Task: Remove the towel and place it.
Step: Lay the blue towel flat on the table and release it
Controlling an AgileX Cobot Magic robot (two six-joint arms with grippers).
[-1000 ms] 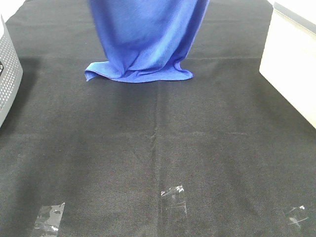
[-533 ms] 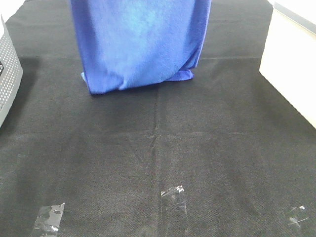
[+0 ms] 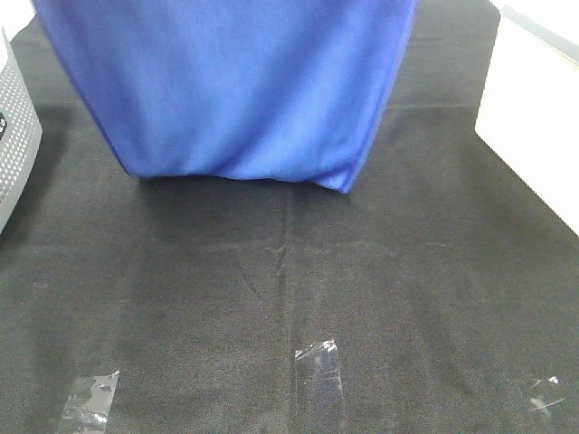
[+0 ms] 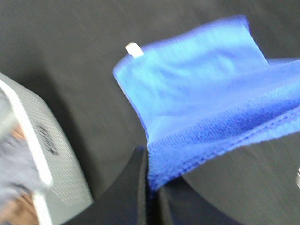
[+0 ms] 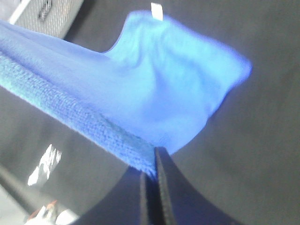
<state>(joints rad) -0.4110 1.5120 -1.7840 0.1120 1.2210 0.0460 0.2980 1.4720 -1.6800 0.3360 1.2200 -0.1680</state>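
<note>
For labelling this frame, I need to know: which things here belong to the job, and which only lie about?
Job: blue towel; left jaws and right jaws, shut on its edge.
Lying about: grey perforated bin; pale box; tape pieces; black cloth.

We see the towel (image 3: 235, 90) hanging as a broad curtain at 12 o'clock, blocking passage there. A grey perforated basket (image 3: 16, 136) crowds 9 o'clock, and a white box (image 3: 534, 136) walls off 3 o'clock. From centre to 6 o'clock the black-covered surface (image 3: 289, 271) lies open, bearing only flat tape scraps (image 3: 318, 360).
</note>
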